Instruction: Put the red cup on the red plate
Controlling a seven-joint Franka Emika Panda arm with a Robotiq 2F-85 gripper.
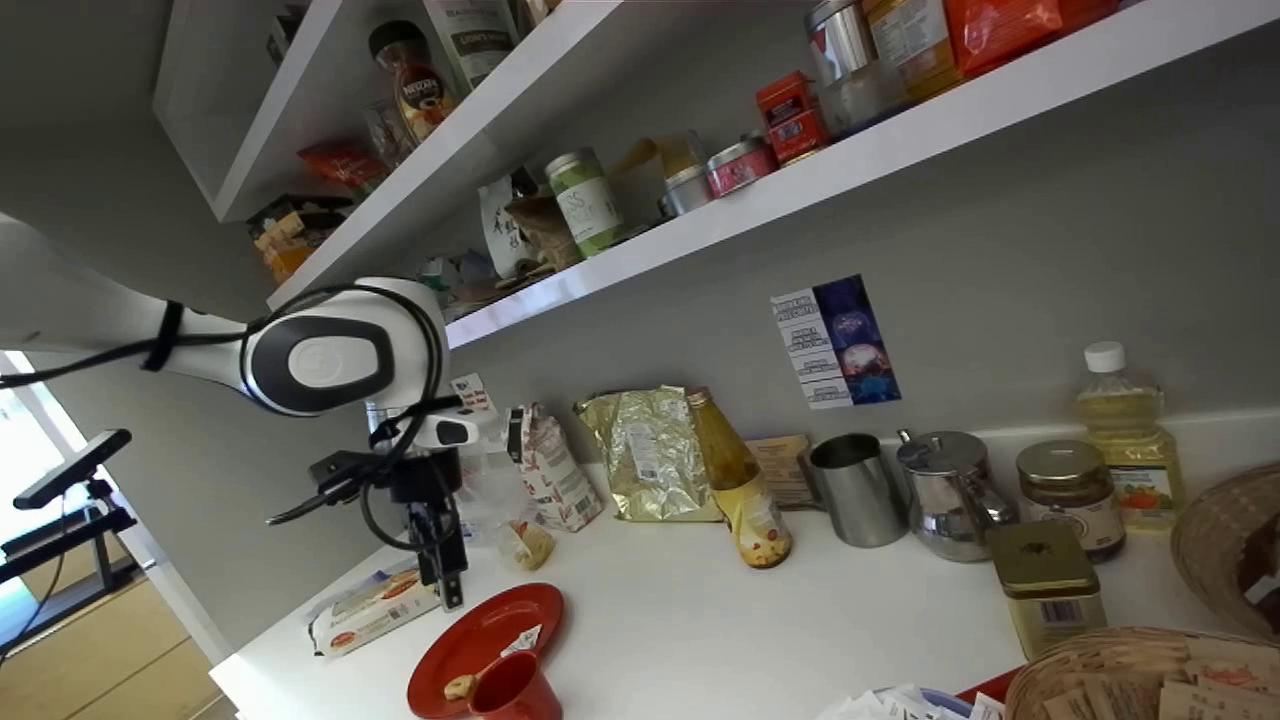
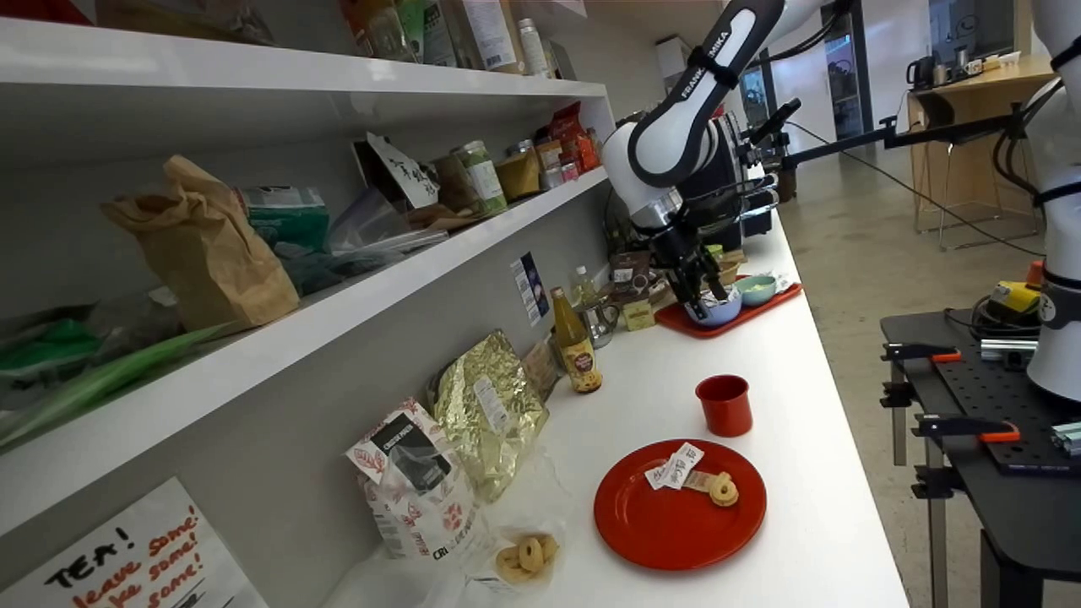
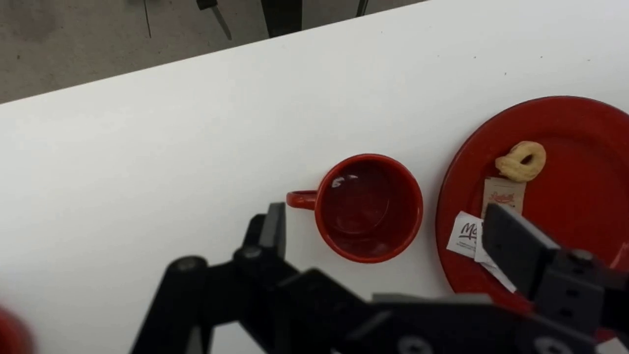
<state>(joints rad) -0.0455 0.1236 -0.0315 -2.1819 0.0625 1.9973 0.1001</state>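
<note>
The red cup (image 3: 368,209) stands upright on the white counter, empty, its handle pointing left in the wrist view. It also shows in both exterior views (image 1: 518,690) (image 2: 725,407). The red plate (image 3: 580,118) lies right beside it with a narrow gap; it shows in both exterior views (image 1: 445,640) (image 2: 650,532). A ring biscuit (image 3: 523,162) and several paper sachets (image 3: 464,233) lie on the plate. My gripper (image 3: 385,211) is open and empty above the counter; in the wrist view its fingertips appear either side of the cup. It shows in both exterior views (image 1: 450,595) (image 2: 706,300).
Along the wall stand a flour bag (image 2: 418,481), a gold foil bag (image 2: 494,414), a bottle (image 2: 576,342) and grey metal cups (image 1: 858,490). A red tray (image 2: 785,297) with bowls lies at the far end. A shelf (image 1: 800,170) overhangs the counter.
</note>
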